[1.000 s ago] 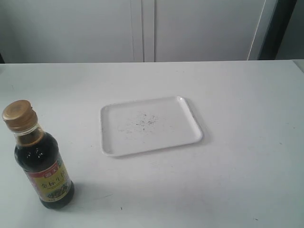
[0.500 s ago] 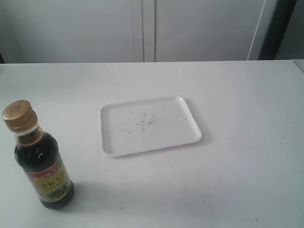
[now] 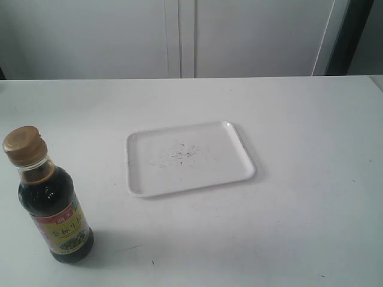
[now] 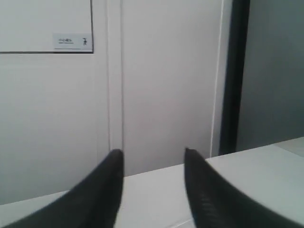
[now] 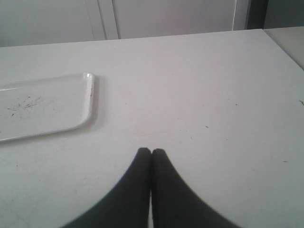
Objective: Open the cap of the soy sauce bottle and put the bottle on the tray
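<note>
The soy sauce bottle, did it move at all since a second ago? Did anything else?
No, nothing visibly changed. The soy sauce bottle stands upright on the table in the same spot, its cap still shut, and the tray lies empty where it was. No gripper shows in the exterior view.

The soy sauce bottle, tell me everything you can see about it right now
The soy sauce bottle is small clear glass holding dark brown liquid nearly to its narrow neck. A red and yellow label with a green picture wraps its lower body. The cap, golden-brown ribbed plastic, is closed. The bottle stands upright on the white table, apart from the tray. Nothing grips it.
</note>
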{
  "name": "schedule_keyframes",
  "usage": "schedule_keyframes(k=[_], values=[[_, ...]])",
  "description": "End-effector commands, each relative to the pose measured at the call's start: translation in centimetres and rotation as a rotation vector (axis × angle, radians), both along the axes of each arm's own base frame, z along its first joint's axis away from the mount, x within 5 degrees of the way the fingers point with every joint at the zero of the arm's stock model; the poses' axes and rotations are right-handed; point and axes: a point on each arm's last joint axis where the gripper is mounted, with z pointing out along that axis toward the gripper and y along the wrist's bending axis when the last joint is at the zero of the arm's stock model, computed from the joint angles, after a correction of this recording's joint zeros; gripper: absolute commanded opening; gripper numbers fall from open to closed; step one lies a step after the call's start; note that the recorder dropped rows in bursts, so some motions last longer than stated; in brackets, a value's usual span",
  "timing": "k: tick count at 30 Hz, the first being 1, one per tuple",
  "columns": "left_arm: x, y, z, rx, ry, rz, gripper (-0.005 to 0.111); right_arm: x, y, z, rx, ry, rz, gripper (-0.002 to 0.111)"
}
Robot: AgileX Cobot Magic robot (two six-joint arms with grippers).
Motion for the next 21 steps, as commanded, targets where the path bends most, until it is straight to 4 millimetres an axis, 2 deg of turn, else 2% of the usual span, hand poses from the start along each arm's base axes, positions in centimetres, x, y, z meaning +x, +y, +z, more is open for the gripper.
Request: schedule_keyframes(k=[1, 4, 5, 13, 21], values=[[1.1, -0.9, 0.3, 0.014, 0.001, -0.094, 0.085, 0.0, 0.0, -0.1, 0.003, -0.008, -0.008, 0.000], [2.0, -1.2, -0.3, 0.030, 0.056, -0.129, 0.101, 0.0, 0.0, -0.1, 0.003, -0.008, -0.008, 0.000], [2.4, -1.3, -0.6, 0.032, 0.076, -0.136, 0.103, 0.0, 0.0, -0.1, 0.003, -0.008, -0.008, 0.000], [3.7, -2.1, -2.1, 0.059, 0.128, -0.220, 0.102, 0.0, 0.0, -0.1, 0.003, -0.008, -0.008, 0.000], [4.0, -2.3, -3.1, 0.099, 0.159, -0.242, 0.102, 0.0, 0.0, -0.1, 0.003, -0.008, -0.008, 0.000]])
